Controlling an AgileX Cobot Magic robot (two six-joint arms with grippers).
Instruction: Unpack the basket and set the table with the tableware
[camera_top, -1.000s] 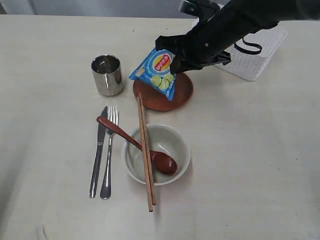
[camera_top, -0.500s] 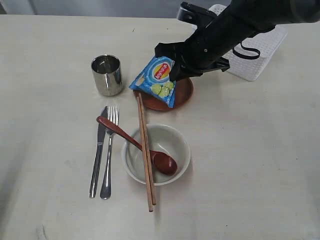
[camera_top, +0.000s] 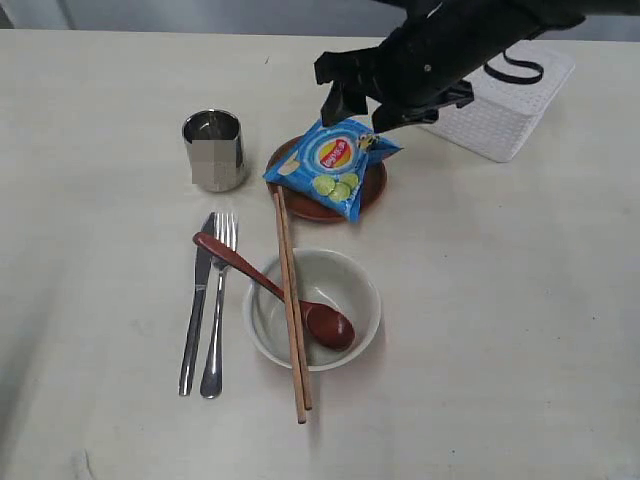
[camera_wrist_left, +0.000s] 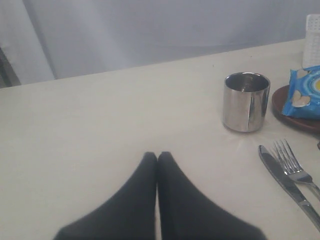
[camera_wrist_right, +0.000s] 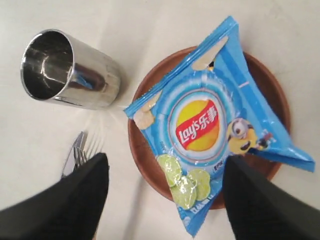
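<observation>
Dropped from the right fingers (camera_wrist_right: 65, 200), the blue snack packet (camera_top: 335, 165) now lies flat on the brown plate (camera_top: 377, 186) instead of hanging above it. Those fingers have sprung wide apart and lifted clear, gripping nothing. That looks like the last item out, so the task seems close to done, though the packet is not tableware and hides most of the plate.

Across the desk (camera_top: 500, 350), the white basket (camera_top: 510, 110) stands at the far right, partly behind the arm. Its inside cannot be seen.

The off-white bowl (camera_top: 365, 290) sits nearest the front, with the plate just beyond it. The packet's long axis runs slantwise across the plate, one corner pointing toward the basket.

The steel cup (camera_top: 215, 150) stands upright, left of the plate.

The chopsticks (camera_top: 290, 300) lie front to back over the bowl. Left of the bowl, the knife (camera_top: 195, 310) and fork (camera_top: 215, 320) lie parallel, tips toward the cup.

The spoon (camera_top: 260, 280) slants, head in the bowl, handle over the fork.

The left fingers (camera_wrist_left: 145, 190) are pressed together, empty, above bare desk.
</observation>
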